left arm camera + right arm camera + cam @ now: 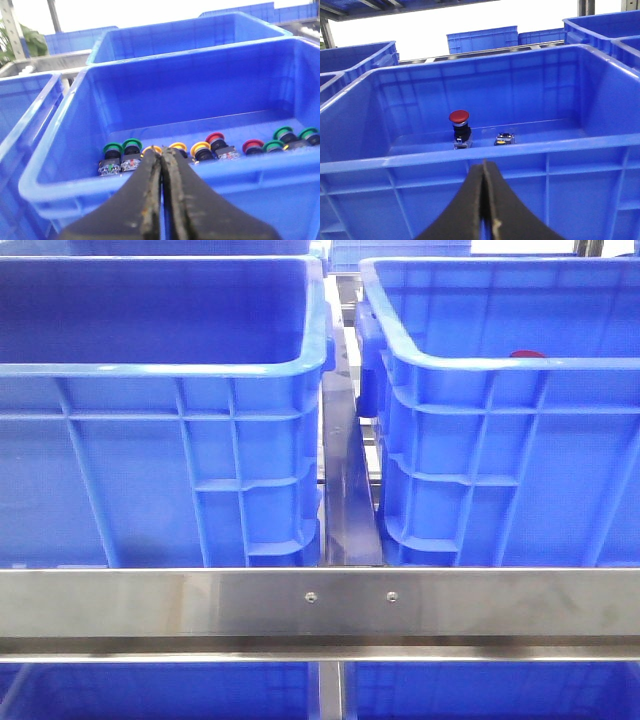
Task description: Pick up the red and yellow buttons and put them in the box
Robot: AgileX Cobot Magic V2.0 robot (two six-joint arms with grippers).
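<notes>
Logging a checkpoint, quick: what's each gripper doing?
Left gripper: closed, holding nothing.
Right gripper: closed, holding nothing.

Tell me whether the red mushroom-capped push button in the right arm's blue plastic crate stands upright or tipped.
Upright: the red mushroom-capped push button rests on its base, red cap on top, on the blue plastic crate's floor.

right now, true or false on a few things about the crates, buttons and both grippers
1. The left gripper is open wide. False: its fingers are pressed together, holding nothing.
2. The crate in the left wrist view holds green, yellow and red buttons. True.
3. The right gripper is shut and empty. True.
4. The crate in the right wrist view is full of buttons. False: only a red button and one smaller piece show.
</notes>
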